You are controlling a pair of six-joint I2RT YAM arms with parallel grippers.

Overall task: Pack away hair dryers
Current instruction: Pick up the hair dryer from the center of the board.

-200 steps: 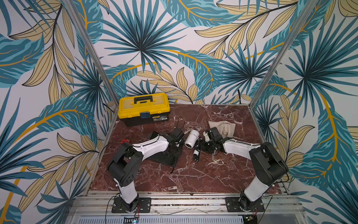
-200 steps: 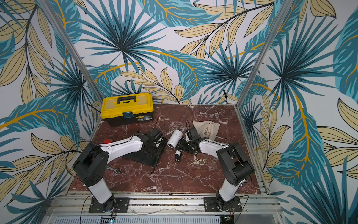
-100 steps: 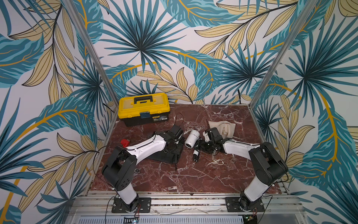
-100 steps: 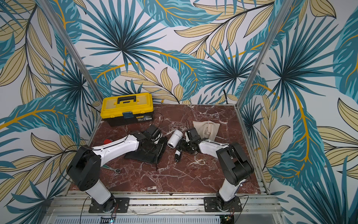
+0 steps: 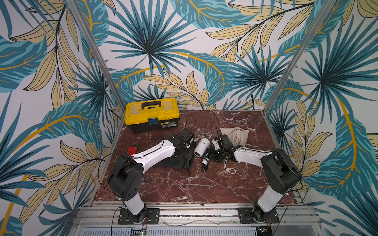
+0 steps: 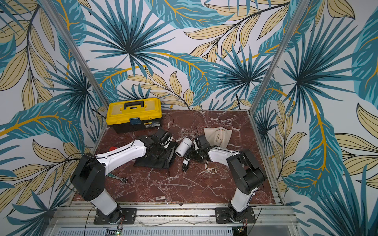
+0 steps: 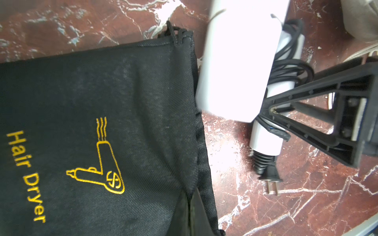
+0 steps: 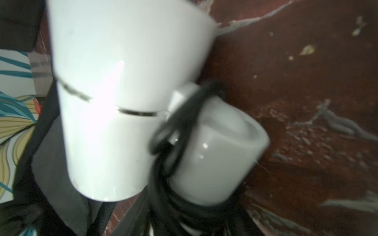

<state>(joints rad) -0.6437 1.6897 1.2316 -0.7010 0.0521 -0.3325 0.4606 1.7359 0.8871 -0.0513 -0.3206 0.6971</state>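
A white hair dryer point(image 5: 201, 146) lies mid-table, its black cord wound round the slim handle point(image 7: 266, 141) and the plug point(image 7: 270, 179) on the marble. To its left lies a black pouch point(image 5: 176, 162) printed "Hair Dryer" point(image 7: 102, 122). My left gripper point(image 7: 191, 216) is shut on the pouch's hem at the mouth. My right gripper point(image 5: 211, 154) reaches in from the right, its fingers point(image 7: 306, 114) on either side of the corded handle point(image 8: 214, 153). Blur hides whether they press on it.
A yellow toolbox point(image 5: 152, 114) stands at the back left. A beige pouch point(image 5: 235, 134) lies behind the right gripper, with a loose white string point(image 5: 228, 170) in front of it. A red object point(image 5: 132, 150) and a small ratchet tool point(image 6: 121, 179) lie near the left arm.
My left arm has risen a little and its jaws have closed on the pouch's hem. The right gripper's jaws have narrowed round the dryer's handle.
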